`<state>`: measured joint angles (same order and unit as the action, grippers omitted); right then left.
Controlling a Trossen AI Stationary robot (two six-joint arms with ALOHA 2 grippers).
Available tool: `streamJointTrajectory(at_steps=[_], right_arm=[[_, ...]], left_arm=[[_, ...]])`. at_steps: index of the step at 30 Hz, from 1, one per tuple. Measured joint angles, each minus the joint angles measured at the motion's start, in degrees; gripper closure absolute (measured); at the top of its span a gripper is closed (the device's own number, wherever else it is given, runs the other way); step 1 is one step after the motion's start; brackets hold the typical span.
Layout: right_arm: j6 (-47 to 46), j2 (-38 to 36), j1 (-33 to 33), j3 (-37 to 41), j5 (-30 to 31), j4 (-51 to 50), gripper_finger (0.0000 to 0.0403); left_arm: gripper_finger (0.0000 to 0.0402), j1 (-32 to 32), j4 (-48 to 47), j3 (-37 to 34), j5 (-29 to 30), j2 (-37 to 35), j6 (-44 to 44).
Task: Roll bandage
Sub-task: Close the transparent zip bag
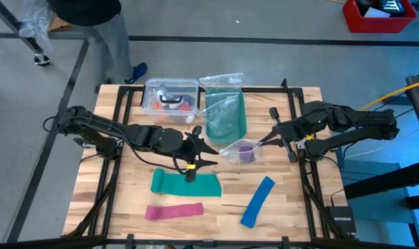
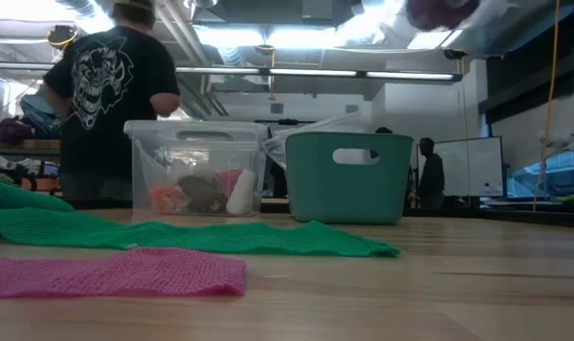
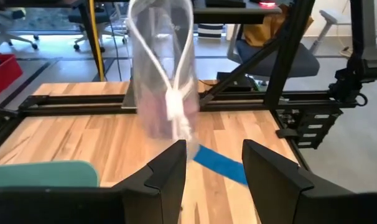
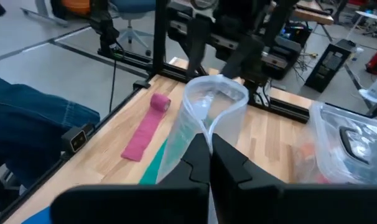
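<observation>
Right now the bandage (image 1: 245, 151) is a small purple roll sitting inside a clear plastic bag (image 1: 238, 149), which hangs from the right gripper, high above the middle of the table (image 1: 285, 207). Through the plastic it reads as a compact, dark purple lump; from the left wrist view it is only a purplish blur behind the bag (image 3: 160, 74).

The right gripper (image 1: 268, 140) has the bag's edge on its side, its fingers (image 4: 198, 163) pressed together on the plastic rim (the right wrist view shows the bag mouth (image 4: 216, 96) gaping just beyond them). The left gripper (image 1: 204, 153) sits just beside the bag's other end, its two fingers (image 3: 170, 171) standing apart with nothing between them.

In front of the left gripper lies a green strip (image 1: 185, 184), stretched flat, and nearer the table's front edge a pink strip (image 1: 173, 211). A blue strip (image 1: 257, 201) lies at a slant toward the right front. Behind, beside the teal bin, stands a clear lidded box (image 1: 171, 100) with odds and ends in it. A person (image 2: 112, 95) in a dark printed shirt stands beyond the far edge of the table.
</observation>
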<state>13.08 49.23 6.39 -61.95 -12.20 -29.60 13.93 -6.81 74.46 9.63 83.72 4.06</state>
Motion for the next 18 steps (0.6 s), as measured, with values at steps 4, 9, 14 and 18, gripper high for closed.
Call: streamJointTrajectory(at_steps=[4,9,14,18], right_arm=[[0.0,0.0,0.0,0.0,0.0,0.1,0.0403],[0.0,0.0,0.0,0.0,-1.0,-0.5,0.0403],[0.0,0.0,0.0,0.0,-1.2,-0.6,0.0403],[0.0,0.0,0.0,0.0,-2.1,-0.6,0.0403]], left_arm=[[0.0254,-0.1,0.1,0.0,0.0,0.0,0.0],[0.0254,0.1,0.1,0.0,0.0,0.0,0.0],[0.0254,0.1,0.1,0.0,0.0,0.0,0.1],[0.0254,-0.1,0.2,0.0,0.0,0.0,0.3]])
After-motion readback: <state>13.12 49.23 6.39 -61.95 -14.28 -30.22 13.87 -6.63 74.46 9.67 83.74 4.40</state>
